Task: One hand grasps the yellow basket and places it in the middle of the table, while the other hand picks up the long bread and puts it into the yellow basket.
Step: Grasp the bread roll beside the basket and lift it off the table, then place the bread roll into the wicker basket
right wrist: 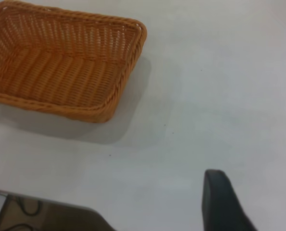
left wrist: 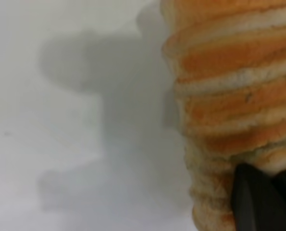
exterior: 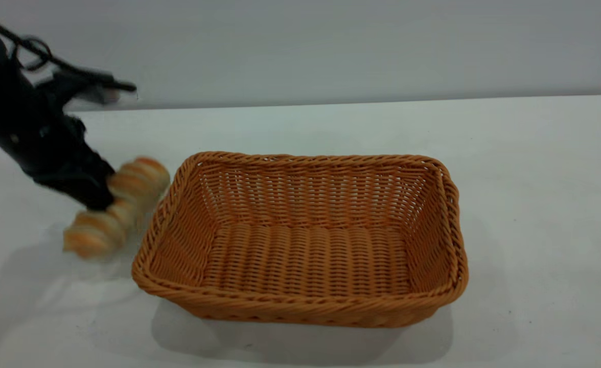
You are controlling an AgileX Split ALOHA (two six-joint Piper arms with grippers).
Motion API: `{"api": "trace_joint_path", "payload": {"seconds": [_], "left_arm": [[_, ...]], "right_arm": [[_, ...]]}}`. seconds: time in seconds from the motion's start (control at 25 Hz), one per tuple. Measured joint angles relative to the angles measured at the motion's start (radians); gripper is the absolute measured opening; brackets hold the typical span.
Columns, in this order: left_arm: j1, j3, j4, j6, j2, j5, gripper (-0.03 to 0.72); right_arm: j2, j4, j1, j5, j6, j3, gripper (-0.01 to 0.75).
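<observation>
The yellow basket (exterior: 300,309) stands empty near the middle of the white table (exterior: 535,204); it also shows in the right wrist view (right wrist: 109,108). My left gripper (exterior: 98,197) is shut on the long bread (exterior: 121,202), holding it around its middle just left of the basket's left rim. The loaf is tilted, with its lower end toward the front. In the left wrist view the striped bread (left wrist: 234,96) fills the right side of the frame beside my left gripper (left wrist: 265,197). My right gripper (right wrist: 255,192) is open and empty over bare table, away from the basket, and is out of the exterior view.
The left arm's shadow falls on the table at the front left. A table edge with cables below it (right wrist: 22,209) shows in the right wrist view. A grey wall runs behind the table.
</observation>
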Motion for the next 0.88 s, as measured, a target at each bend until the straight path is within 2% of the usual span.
{"api": "trace_joint_path", "payload": {"seconds": [0.28, 0.48, 0.6, 0.88], "left_arm": [[0.000, 0.000, -0.046, 0.004, -0.149, 0.013, 0.013], [-0.025, -0.043, -0.168, 0.099, -0.192, 0.110, 0.010], [-0.085, -0.087, -0.199, 0.120, -0.193, 0.156, 0.008], [-0.273, -0.138, -0.211, 0.113, -0.179, 0.160, 0.007]], "right_arm": [[0.000, -0.013, 0.000, 0.000, 0.000, 0.000, 0.378], [0.000, -0.013, 0.000, 0.000, 0.000, 0.000, 0.378], [0.000, -0.013, 0.000, 0.000, 0.000, 0.000, 0.378], [0.000, -0.013, 0.000, 0.000, 0.000, 0.000, 0.378]]}}
